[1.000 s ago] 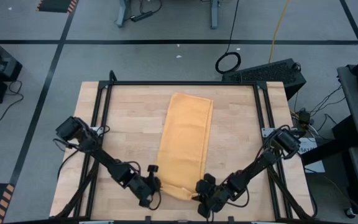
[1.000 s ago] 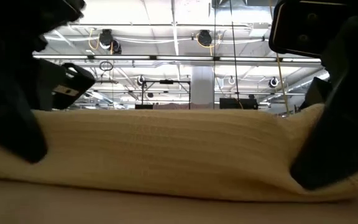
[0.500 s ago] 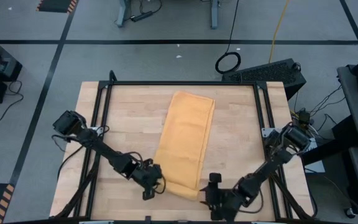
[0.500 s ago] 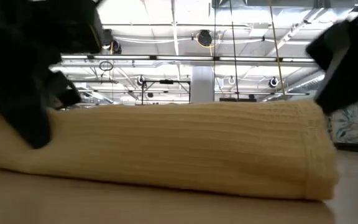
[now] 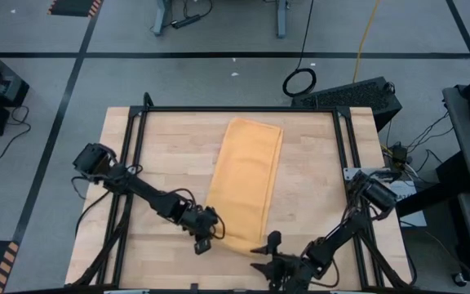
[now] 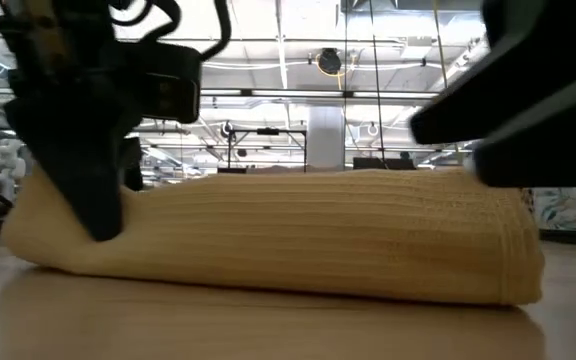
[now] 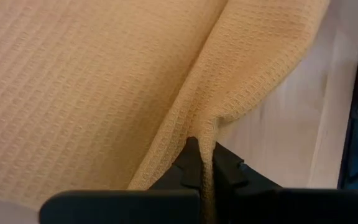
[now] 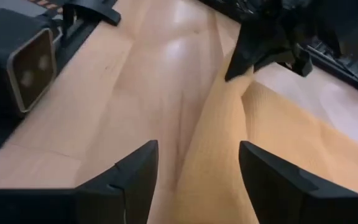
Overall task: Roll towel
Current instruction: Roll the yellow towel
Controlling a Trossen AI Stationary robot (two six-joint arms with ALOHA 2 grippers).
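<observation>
Left claw (image 5: pixel 205 238) pinches the towel (image 5: pixel 245 175) edge; right claw (image 5: pixel 265 255) spread, empty.

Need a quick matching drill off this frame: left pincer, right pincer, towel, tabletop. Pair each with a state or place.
Column 1:
1. left pincer
2. right pincer
3. towel
4. tabletop

Column 2:
a. open, off the cloth, at the table's near edge
b. pale wood, ringed by a black frame
c. shut on the towel's near left corner
d. mustard yellow, lying lengthwise down the middle, near end folded over

Pairs: 1-c, 2-a, 3-d, 4-b
</observation>
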